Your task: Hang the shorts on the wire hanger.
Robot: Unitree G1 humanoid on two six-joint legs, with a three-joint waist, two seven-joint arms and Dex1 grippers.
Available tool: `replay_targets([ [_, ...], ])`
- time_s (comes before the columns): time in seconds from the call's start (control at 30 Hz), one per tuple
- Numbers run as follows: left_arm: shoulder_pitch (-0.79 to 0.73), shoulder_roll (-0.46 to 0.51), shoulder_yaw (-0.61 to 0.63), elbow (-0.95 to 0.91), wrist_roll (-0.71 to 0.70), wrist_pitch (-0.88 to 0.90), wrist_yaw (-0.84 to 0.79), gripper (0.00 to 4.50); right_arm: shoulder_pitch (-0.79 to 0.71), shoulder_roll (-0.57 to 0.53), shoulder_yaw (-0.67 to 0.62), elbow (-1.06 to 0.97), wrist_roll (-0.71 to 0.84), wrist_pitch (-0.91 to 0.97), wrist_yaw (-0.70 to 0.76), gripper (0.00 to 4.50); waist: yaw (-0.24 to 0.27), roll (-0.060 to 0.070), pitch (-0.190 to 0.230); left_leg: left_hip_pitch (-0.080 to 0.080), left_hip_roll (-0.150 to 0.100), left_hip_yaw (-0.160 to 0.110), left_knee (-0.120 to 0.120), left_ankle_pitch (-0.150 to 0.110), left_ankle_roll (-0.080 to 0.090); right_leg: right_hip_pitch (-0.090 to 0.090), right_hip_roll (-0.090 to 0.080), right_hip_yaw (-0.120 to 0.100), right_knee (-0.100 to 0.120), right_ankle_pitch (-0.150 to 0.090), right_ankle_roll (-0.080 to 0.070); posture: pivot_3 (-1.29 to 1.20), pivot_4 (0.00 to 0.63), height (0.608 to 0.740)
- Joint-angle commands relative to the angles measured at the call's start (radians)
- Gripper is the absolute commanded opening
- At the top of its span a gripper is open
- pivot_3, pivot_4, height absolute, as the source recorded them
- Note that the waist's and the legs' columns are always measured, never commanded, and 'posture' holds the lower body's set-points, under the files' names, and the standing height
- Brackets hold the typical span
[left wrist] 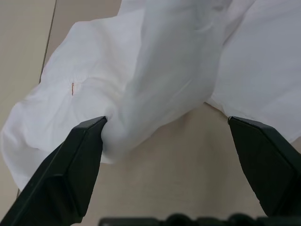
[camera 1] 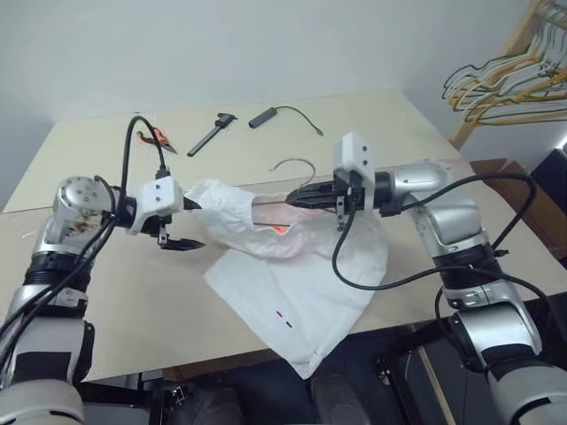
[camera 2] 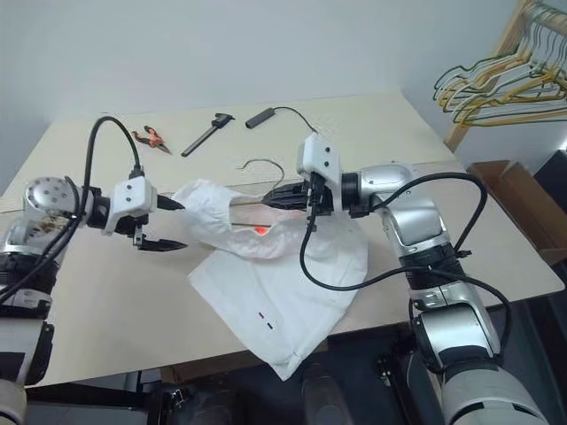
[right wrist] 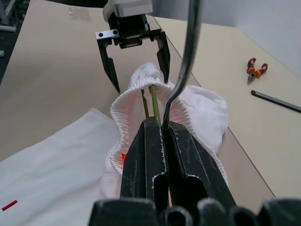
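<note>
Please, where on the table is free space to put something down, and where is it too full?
The table is bare in front of the left claw, between it and the near edge. The far right corner, beyond the black cable piece, is also bare. The middle is crowded: the shorts, the wire hanger and the right claw. The pliers and a black tool fill the far left.

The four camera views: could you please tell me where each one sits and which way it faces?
Left eye view: on the head, looking forward and down at the table; both arms show.
Right eye view: the head's other eye, same scene.
Left wrist view: on the left arm, looking along its open fingers at the shorts.
Right wrist view: on the right arm, looking along its shut right hand, which grips the wire hanger, toward the open left hand.
Shared: the shorts.
</note>
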Motion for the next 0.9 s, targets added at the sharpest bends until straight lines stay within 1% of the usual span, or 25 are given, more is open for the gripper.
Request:
replay_targets([
  [0.03, -0.035, -0.021, -0.004, 0.048, 0.044, -0.051, 0.081, 4.49, -0.033, -0.012, -0.041, -0.026, 0.021, -0.001, 0.018, 0.0, 0.001, 0.0, 0.0, 0.0, 0.0, 0.0, 0.0, 0.0, 0.0, 0.0, 0.0, 0.0, 0.0, 0.0, 0.0, -0.11, 0.07, 0.74],
  [0.1, -0.06, -0.053, 0.001, 0.094, 0.055, -0.073, 0.128, 4.49, -0.031, -0.02, -0.043, -0.033, 0.025, 0.004, 0.029, 0.0, 0.002, 0.0, 0.0, 0.0, 0.0, 0.0, 0.0, 0.0, 0.0, 0.0, 0.0, 0.0, 0.0, 0.0, 0.0, -0.12, 0.068, 0.74],
  [0.13, -0.07, -0.065, 0.005, 0.11, 0.046, -0.08, 0.122, 4.49, -0.029, -0.024, -0.045, -0.039, 0.028, 0.008, 0.033, 0.0, 0.002, 0.0, 0.0, 0.0, 0.0, 0.0, 0.0, 0.0, 0.0, 0.0, 0.0, 0.0, 0.0, 0.0, 0.0, -0.12, 0.068, 0.74],
  [0.23, -0.083, -0.079, 0.015, 0.134, 0.026, -0.098, 0.097, 3.9, -0.025, -0.033, -0.048, -0.049, 0.032, 0.013, 0.042, 0.0, -0.001, 0.0, 0.0, 0.0, 0.0, 0.0, 0.0, 0.0, 0.0, 0.0, 0.0, 0.0, 0.0, 0.0, 0.0, -0.13, 0.066, 0.74],
  [0.27, -0.086, -0.081, 0.018, 0.139, 0.019, -0.104, 0.089, 3.64, -0.024, -0.037, -0.049, -0.051, 0.033, 0.016, 0.043, 0.0, -0.003, 0.0, 0.0, 0.0, 0.0, 0.0, 0.0, 0.0, 0.0, 0.0, 0.0, 0.0, 0.0, 0.0, 0.0, -0.13, 0.066, 0.74],
  [0.57, -0.104, -0.085, 0.03, 0.159, -0.005, -0.11, 0.046, 0.75, -0.018, -0.052, -0.058, -0.053, 0.032, 0.027, 0.049, 0.0, -0.009, 0.0, 0.0, 0.0, 0.0, 0.0, 0.0, 0.0, 0.0, 0.0, 0.0, 0.0, 0.001, 0.0, 0.0, -0.13, 0.066, 0.74],
  [0.63, -0.103, -0.084, 0.034, 0.155, -0.015, -0.106, 0.03, 0.18, -0.02, -0.052, -0.059, -0.046, 0.031, 0.026, 0.05, 0.0, -0.009, 0.0, 0.0, 0.0, 0.0, 0.0, 0.0, 0.0, 0.0, 0.0, 0.0, 0.0, 0.001, 0.0, 0.0, -0.13, 0.067, 0.74],
  [0.67, -0.102, -0.083, 0.036, 0.153, -0.017, -0.106, 0.028, 0.08, -0.021, -0.051, -0.059, -0.043, 0.03, 0.025, 0.05, 0.0, -0.009, 0.0, 0.0, 0.0, 0.0, 0.0, 0.0, 0.0, 0.0, 0.0, 0.0, 0.0, 0.001, 0.0, 0.0, -0.13, 0.067, 0.74],
  [0.77, -0.099, -0.083, 0.044, 0.143, -0.017, -0.099, 0.043, 0.08, -0.023, -0.05, -0.06, -0.035, 0.028, 0.024, 0.049, 0.0, -0.009, 0.0, 0.0, 0.0, 0.0, 0.0, 0.0, 0.0, 0.0, 0.0, 0.0, 0.0, 0.001, 0.0, 0.0, -0.12, 0.068, 0.74],
  [0.9, -0.089, -0.065, 0.045, 0.113, -0.024, -0.088, 0.011, 0.08, -0.025, -0.05, -0.058, -0.019, 0.019, 0.017, 0.046, 0.0, -0.008, 0.0, 0.0, 0.0, 0.0, 0.0, 0.0, 0.0, 0.0, 0.0, 0.0, 0.0, 0.001, 0.0, 0.0, -0.12, 0.07, 0.74],
])
